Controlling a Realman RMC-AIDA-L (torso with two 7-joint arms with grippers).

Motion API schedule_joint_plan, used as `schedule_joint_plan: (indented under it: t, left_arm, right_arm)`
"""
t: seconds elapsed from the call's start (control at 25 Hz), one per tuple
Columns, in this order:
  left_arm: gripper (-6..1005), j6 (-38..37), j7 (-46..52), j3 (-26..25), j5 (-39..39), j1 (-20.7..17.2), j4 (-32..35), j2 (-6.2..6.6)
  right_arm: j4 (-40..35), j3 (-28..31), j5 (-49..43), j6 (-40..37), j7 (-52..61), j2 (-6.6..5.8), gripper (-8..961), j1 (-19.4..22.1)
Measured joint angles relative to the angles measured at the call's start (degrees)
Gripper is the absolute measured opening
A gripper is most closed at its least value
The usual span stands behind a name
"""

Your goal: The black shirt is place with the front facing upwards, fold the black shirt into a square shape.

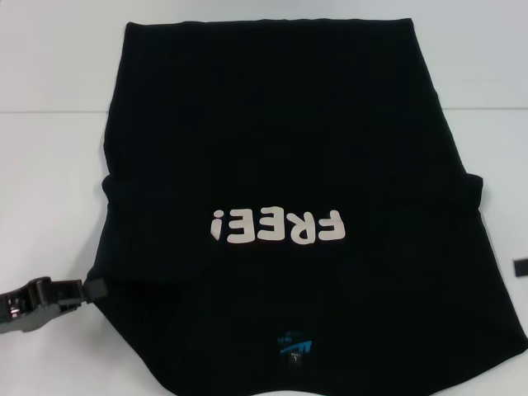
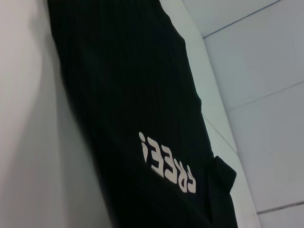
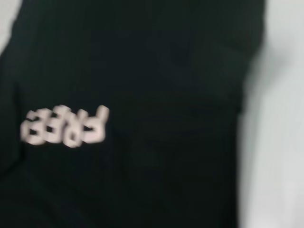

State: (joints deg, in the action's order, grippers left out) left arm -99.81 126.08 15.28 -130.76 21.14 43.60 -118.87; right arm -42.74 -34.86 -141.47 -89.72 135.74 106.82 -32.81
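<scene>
Black cloth covers most of the white surface (image 1: pixel 49 165): the black shirt (image 1: pixel 289 140) is laid flat with its front up, its long axis running from the near edge of the surface to the far edge. The collar end, marked by a small blue neck label (image 1: pixel 297 346), is turned toward the near edge, and the hem lies toward the far edge. The white letters "FREE!" (image 1: pixel 276 227) are read upside down in the head view. Both sleeves appear to be folded inward, so that the sides run nearly straight, with a small bulge of cloth seen at each side at about mid-length.

The left tool (image 1: pixel 89 290) is held low over the surface by the near left corner, its tip at the shirt's left edge below the sleeve fold; its fingers are together, pinching the cloth. Of the right tool (image 1: pixel 520 268) only a small dark piece is seen at the right edge of the surface, just beside the shirt's right side, and its state cannot be told.
</scene>
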Motion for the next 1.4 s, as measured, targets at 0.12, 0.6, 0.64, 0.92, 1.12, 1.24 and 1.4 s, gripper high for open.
schedule_joint_plan:
  t: [0.12,0.6,0.64,0.92,1.12,1.24,1.4]
  left_arm:
    - [28,1.0,0.1,0.0,0.0,0.5,-0.3,0.06]
    - [28,2.6,0.4,-0.1,0.2,1.1,-0.8,0.04]
    - [28,2.6,0.4,-0.1,0.2,1.1,-0.8,0.04]
    - [28,2.9,0.4,-0.1,0.2,1.1,-0.9,0.04]
    - [28,2.9,0.5,-0.1,0.2,1.1,-0.9,0.04]
    - [28,2.9,0.5,-0.2,0.2,1.1,-1.0,0.04]
    - [28,2.9,0.5,-0.7,0.2,1.1,-1.0,0.04]
  right_arm:
    - [-1.9,-0.1,-2.0,-1.3,0.6,0.19,568,0.9]
    - [-1.9,-0.7,-4.5,-2.5,-2.0,1.96,559,1.5]
    - [-1.9,-0.9,-4.5,-2.6,-2.0,2.16,558,1.5]
    - [-1.9,-2.7,-5.3,-2.3,-2.6,2.92,553,1.3]
    - [-1.8,-2.8,-5.4,-2.3,-3.3,3.29,549,1.1]
    - [-1.8,-3.0,-5.5,-2.3,-3.5,3.54,547,1.0]
    - [-1.8,-3.2,-6.1,-2.3,-3.6,3.72,544,1.0]
